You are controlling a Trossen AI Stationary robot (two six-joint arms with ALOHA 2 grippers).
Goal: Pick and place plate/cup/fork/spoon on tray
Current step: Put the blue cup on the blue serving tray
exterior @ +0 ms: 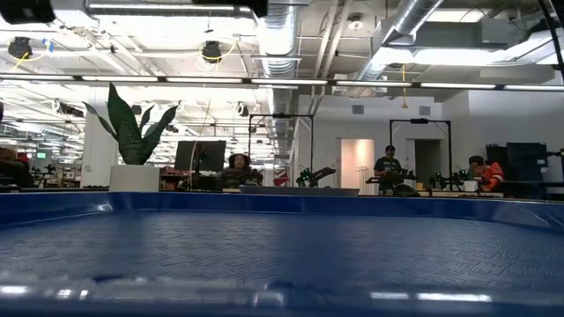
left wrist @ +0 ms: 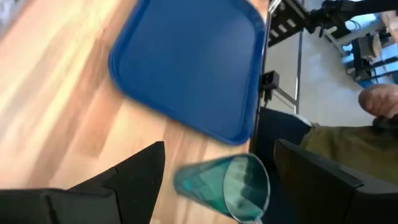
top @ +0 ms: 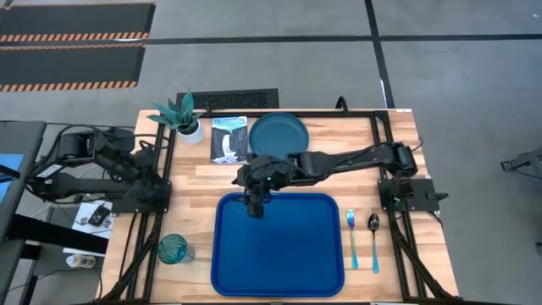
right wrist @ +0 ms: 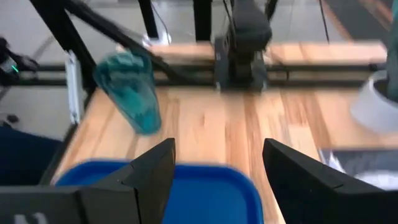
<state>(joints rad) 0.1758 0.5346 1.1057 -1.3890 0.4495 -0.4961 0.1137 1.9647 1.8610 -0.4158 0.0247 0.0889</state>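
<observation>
The royal-blue tray (top: 278, 244) lies in the middle of the table. The teal-blue plate (top: 278, 134) lies flat on the table beyond the tray's far edge. The teal-green cup (top: 174, 249) stands on the table left of the tray. The fork (top: 351, 237) and the spoon (top: 374, 235) lie side by side on the table right of the tray. My right gripper (top: 255, 206) hangs open and empty over the tray's far left corner (right wrist: 186, 193). My left arm (top: 118, 165) is folded at the table's left edge. My left gripper (left wrist: 219, 146) is open and empty, well apart from the cup (left wrist: 227, 186).
A white pot with a green plant (top: 182, 117) and a printed booklet (top: 229, 140) sit at the far left, next to the plate. Black frame rails run along both sides of the table. A person's olive sleeve (left wrist: 348, 143) shows beyond the table's near edge.
</observation>
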